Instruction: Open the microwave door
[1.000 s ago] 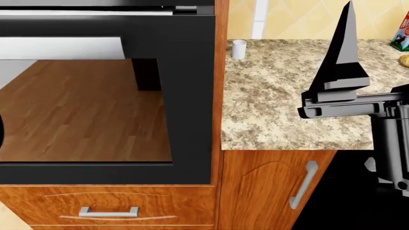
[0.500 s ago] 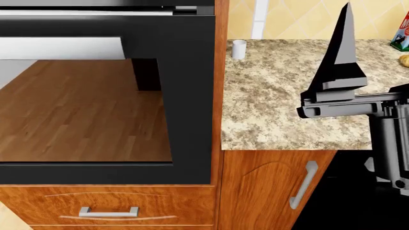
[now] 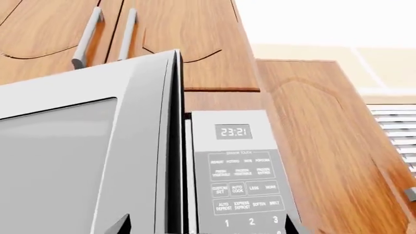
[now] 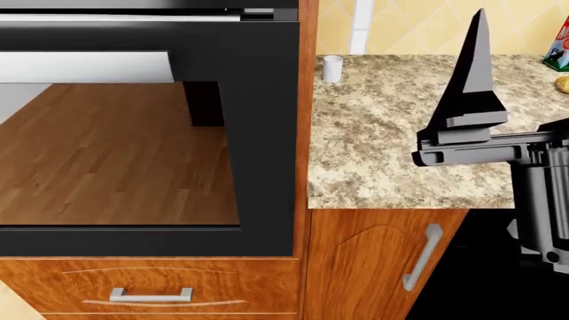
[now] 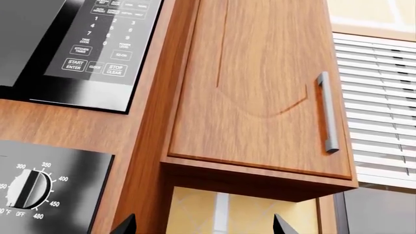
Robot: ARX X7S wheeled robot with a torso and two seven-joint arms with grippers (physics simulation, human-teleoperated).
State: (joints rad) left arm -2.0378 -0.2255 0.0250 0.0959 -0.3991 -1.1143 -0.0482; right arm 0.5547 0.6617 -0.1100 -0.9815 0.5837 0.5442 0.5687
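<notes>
The microwave door (image 3: 78,161) stands swung a little way out from the microwave's control panel (image 3: 244,180), a dark gap showing along its hinge-free edge; the clock on the panel reads 23:21. The left gripper (image 3: 204,226) sits close in front of that gap, its two fingertips (image 3: 120,225) spread wide apart and holding nothing. Wooden wall cabinets (image 3: 195,44) hang above. The right gripper (image 5: 202,225) points up at a wall cabinet (image 5: 260,97) to the right of the microwave, jaws likewise apart and empty. From the head view, the right arm (image 4: 480,133) rises over the granite counter (image 4: 391,133), beside the black oven door (image 4: 151,147); a white cup (image 4: 332,68) stands at the counter's far left.
</notes>
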